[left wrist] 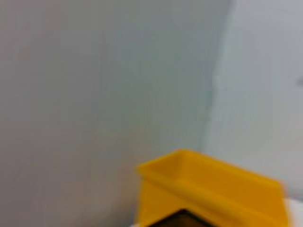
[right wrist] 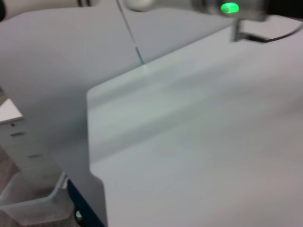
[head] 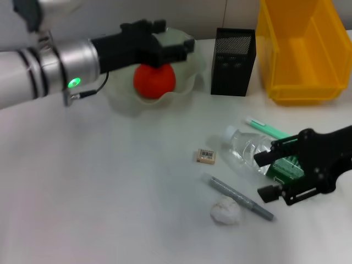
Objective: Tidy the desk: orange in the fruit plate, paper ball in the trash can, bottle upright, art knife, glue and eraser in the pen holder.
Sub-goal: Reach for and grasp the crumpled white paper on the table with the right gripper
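Observation:
The orange [head: 155, 81] lies in the pale-green fruit plate [head: 190, 69] at the back. My left gripper [head: 165, 39] hovers just above it, fingers apart, empty. The bottle [head: 247, 147] lies on its side at the right, white cap pointing left. My right gripper [head: 266, 176] is open, well above the bottle's green-labelled end. The eraser [head: 205, 156] lies left of the bottle. The paper ball [head: 225, 212] lies near the front, beside a grey pen-shaped tool [head: 237, 197]. A green stick [head: 268, 130] lies behind the bottle.
The black mesh pen holder [head: 232, 61] stands at the back middle, with the yellow trash can [head: 300, 60] to its right. The trash can also shows in the left wrist view [left wrist: 213, 189]. The right wrist view shows the bare table top [right wrist: 199, 142].

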Tool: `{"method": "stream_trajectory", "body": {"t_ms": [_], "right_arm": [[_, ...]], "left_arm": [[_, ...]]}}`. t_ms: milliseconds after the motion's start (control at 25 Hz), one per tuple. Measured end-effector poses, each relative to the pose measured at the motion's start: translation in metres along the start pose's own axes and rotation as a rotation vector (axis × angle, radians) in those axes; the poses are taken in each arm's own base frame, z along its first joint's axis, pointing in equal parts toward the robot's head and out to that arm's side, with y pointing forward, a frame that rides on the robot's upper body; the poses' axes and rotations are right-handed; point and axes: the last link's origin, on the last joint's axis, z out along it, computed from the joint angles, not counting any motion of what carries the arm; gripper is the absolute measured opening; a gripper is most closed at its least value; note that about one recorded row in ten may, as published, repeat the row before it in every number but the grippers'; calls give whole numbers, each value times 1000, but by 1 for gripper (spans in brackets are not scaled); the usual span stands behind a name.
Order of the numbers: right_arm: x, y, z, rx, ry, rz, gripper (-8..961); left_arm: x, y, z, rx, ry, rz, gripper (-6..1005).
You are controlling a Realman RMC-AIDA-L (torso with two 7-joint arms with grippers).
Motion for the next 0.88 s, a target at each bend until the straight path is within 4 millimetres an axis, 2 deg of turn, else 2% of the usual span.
{"method": "stream_trajectory", "body": {"t_ms": [240, 360, 440, 520, 640, 800, 840, 880], "right_arm": [[-26, -2, -9, 71, 65, 9, 774], [-40, -5, -8, 104, 127, 18, 774], [-50, -7, -5, 127, 184, 35, 774], [-59, -8, -2, 156, 244, 57, 774], [-73, -10, 4, 199, 328, 88, 774], [-90, -10, 18, 240, 441, 116, 774], [-97, -10, 30, 260, 521, 132, 774], [-97, -10, 30, 260, 521, 132, 774]], "left_arm": [[-18, 31, -58, -214, 39, 8, 852], [-33, 47, -90, -319, 22, 13, 859], [-40, 55, -105, -380, -2, 15, 858], [-43, 58, -111, -405, -10, 14, 857], [-55, 67, -137, -472, -19, 15, 856], [-61, 69, -146, -475, -10, 12, 854], [-65, 70, -150, -474, -10, 8, 854], [-65, 70, -150, -474, -10, 8, 853]]}}
